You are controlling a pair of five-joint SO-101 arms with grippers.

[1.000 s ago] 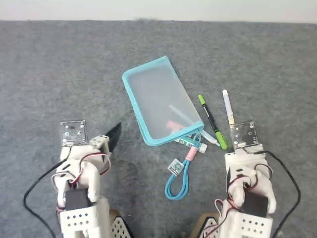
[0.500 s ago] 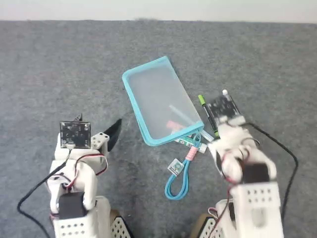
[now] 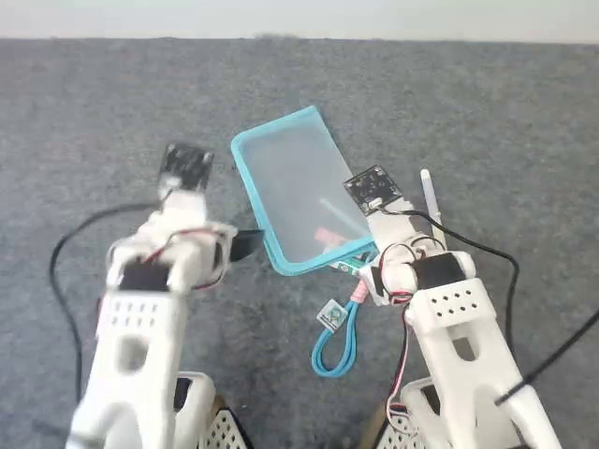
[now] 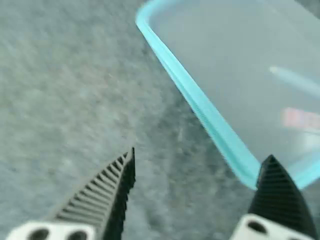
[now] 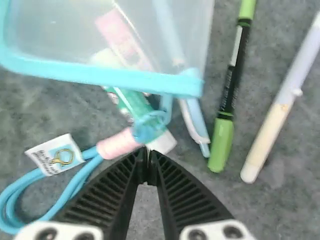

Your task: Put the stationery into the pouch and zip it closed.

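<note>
Pouch (image 3: pixel 299 182) mid-table — pens (image 5: pixel 227 107) just right of it, strap (image 3: pixel 337 351) in front, seemingly attached

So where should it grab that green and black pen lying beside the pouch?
Probably the green pen's black middle, from straight above, pinched across its width. It lies flat on the mat, and there mat shows on both sides; its green cap end lies close to the blue pen sticking out of the pouch.
</note>
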